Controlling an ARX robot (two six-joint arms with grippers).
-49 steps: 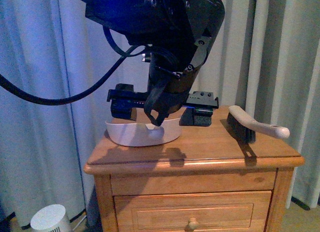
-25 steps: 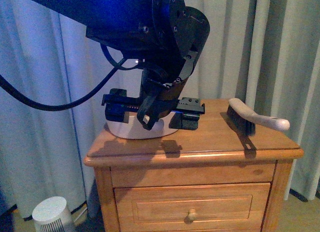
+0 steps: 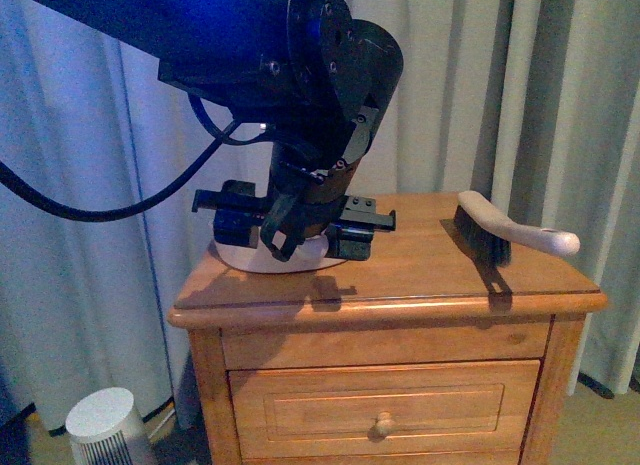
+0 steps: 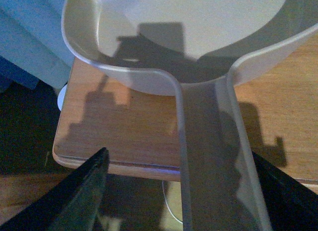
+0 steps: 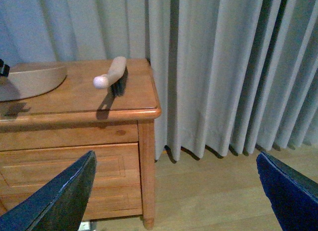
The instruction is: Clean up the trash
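Note:
No crumpled white paper wad shows in any view. A pale dustpan (image 3: 300,260) sits on the left of the wooden nightstand (image 3: 430,275), mostly hidden behind my left gripper (image 3: 290,230). In the left wrist view the dustpan's bowl (image 4: 198,22) rests on the wood. Its handle (image 4: 208,156) runs out past the nightstand's front edge, between the open jaws of my left gripper (image 4: 184,201); no contact shows. My right gripper (image 5: 174,196) is open and empty, off to the nightstand's right above the floor. It is out of the front view.
A hand brush (image 3: 500,237) lies on the right of the nightstand top; it also shows in the right wrist view (image 5: 113,74). Grey curtains (image 3: 560,105) hang behind and to the right. A small white cylinder (image 3: 105,430) stands on the floor at the left. The wooden floor (image 5: 223,191) lies to the right.
My left arm has moved left and lower over the dustpan, hiding more of it. The brush has not moved on the nightstand.

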